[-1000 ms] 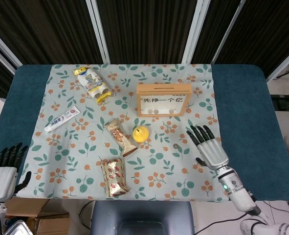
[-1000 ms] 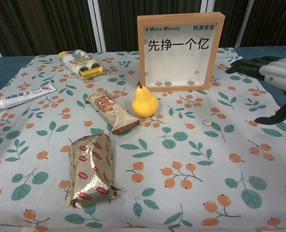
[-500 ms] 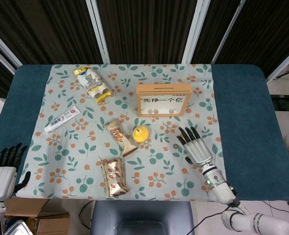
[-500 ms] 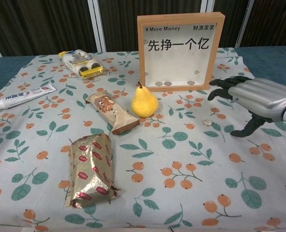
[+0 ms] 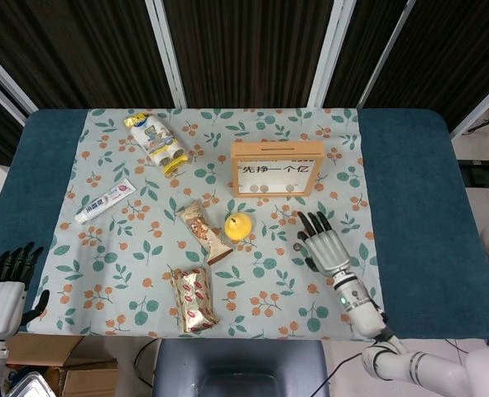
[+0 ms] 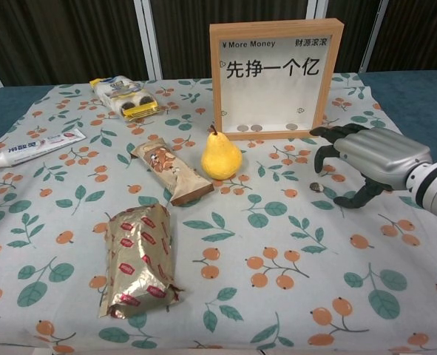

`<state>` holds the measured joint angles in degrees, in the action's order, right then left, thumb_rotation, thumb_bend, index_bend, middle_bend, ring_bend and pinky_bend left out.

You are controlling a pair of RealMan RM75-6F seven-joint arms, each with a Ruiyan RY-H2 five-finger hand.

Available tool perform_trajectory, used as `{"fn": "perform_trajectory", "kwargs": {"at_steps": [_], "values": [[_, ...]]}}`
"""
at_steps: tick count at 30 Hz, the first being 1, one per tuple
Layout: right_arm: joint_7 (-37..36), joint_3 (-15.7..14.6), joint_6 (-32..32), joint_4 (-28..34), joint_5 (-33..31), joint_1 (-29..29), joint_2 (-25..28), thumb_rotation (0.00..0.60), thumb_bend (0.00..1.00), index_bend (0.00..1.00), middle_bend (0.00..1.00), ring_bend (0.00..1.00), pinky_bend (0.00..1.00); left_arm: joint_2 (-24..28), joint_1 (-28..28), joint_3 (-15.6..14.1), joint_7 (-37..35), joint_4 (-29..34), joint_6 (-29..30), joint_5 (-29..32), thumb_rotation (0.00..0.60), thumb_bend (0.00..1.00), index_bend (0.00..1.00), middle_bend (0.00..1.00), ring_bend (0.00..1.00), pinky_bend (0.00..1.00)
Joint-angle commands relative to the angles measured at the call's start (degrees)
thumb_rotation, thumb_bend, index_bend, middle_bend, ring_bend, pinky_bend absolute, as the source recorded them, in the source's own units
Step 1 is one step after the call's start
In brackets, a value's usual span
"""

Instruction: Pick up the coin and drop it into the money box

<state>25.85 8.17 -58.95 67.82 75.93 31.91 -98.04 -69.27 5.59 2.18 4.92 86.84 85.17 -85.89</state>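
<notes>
Two hands: the right hand (image 6: 370, 159), a silver metal shell with black fingers, hovers low over the cloth, fingers spread and curled down, holding nothing; the left hand (image 5: 2, 289), same build, sits at the near left table edge, fingers apart and empty, its lower part cut off by the frame.
Coin: the small round dull-metal coin (image 6: 317, 188) lies flat on the cloth just beside the right hand's fingertips, on its left; whether a fingertip touches it cannot be told. In the head view it is a tiny speck (image 5: 299, 246).
Money box: the upright wooden-framed money box with a clear front panel and printed white card (image 6: 276, 79) stands beyond the right hand; a few coins rest along its bottom inside.
Cloth: the pale fabric tablecloth printed with leaves and orange berries (image 6: 277, 251) lies under the hand, over a dark blue table (image 5: 409, 165).
Left of the right hand: a smooth yellow pear (image 6: 220, 157), a tan crinkled snack bar wrapper (image 6: 172, 172), a shiny gold-and-red foil packet (image 6: 138, 258).
Far left: a white toothpaste tube (image 6: 36, 147) and a clear biscuit pack with yellow ends (image 6: 124, 98); their small print is unreadable.
</notes>
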Motion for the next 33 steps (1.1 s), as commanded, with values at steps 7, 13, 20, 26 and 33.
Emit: {"fn": "perform_trajectory", "kwargs": {"at_steps": [7, 13, 20, 26, 33], "values": [[-1.69, 0.07, 0.59, -2.27, -0.39, 1.08, -1.81, 0.600, 0.44, 0.53, 0.00, 0.00, 0.00, -0.08, 0.06, 0.03, 0.01, -0.33, -0.35, 0.37, 0.600, 0.40, 0.00, 0.00, 0.00, 0.00], [-1.75, -0.09, 0.74, -3.35, -0.74, 1.42, -2.54, 0.600, 0.44, 0.55, 0.00, 0.00, 0.00, -0.08, 0.13, 0.02, -0.30, -0.44, -0.50, 0.39, 0.600, 0.40, 0.00, 0.00, 0.00, 0.00], [-1.99, -0.26, 0.99, -3.86, -1.07, 1.71, -2.99, 0.600, 0.44, 0.51, 0.00, 0.00, 0.00, -0.01, 0.13, 0.04, 0.04, -0.39, -0.43, 0.39, 0.600, 0.40, 0.00, 0.00, 0.00, 0.00], [-2.24, -0.53, 1.13, -4.17, -1.11, 1.87, -3.19, 0.600, 0.44, 0.50, 0.00, 0.00, 0.00, -0.06, 0.10, -0.05, 0.22, -0.51, -0.62, 0.55, 0.600, 0.40, 0.00, 0.00, 0.00, 0.00], [-2.07, -0.83, 1.20, -4.55, -1.14, 1.92, -3.51, 0.600, 0.44, 0.53, 0.00, 0.00, 0.00, -0.02, 0.07, -0.07, 0.13, -0.58, -0.62, 0.57, 0.600, 0.40, 0.00, 0.00, 0.00, 0.00]]}}
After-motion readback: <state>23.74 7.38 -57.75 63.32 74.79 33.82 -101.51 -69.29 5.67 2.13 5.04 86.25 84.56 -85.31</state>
